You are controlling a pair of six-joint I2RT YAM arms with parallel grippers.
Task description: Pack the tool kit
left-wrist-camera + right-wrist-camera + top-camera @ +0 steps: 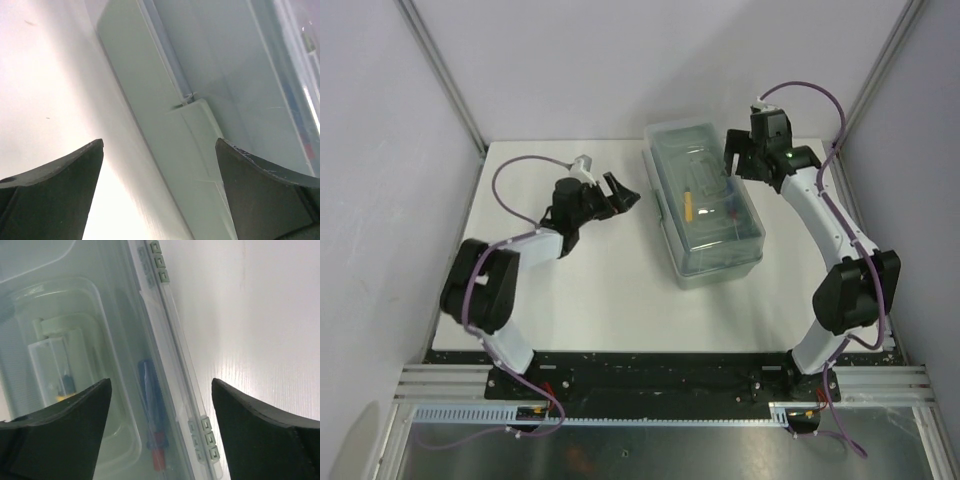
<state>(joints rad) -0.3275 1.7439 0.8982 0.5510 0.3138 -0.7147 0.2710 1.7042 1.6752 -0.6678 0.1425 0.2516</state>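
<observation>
The grey-green toolbox lies on the white table with its translucent lid shut. A yellow-handled tool shows through the lid. My left gripper is open and empty just left of the box. In the left wrist view it faces the box's side wall and a latch. My right gripper is open and empty above the box's far right edge. In the right wrist view its jaws straddle the lid's hinged rim, and a blue and red tool shows under the lid.
The white table is walled by grey panels at the left, back and right. Bare table lies right of the box. The arm bases sit on a black rail at the near edge.
</observation>
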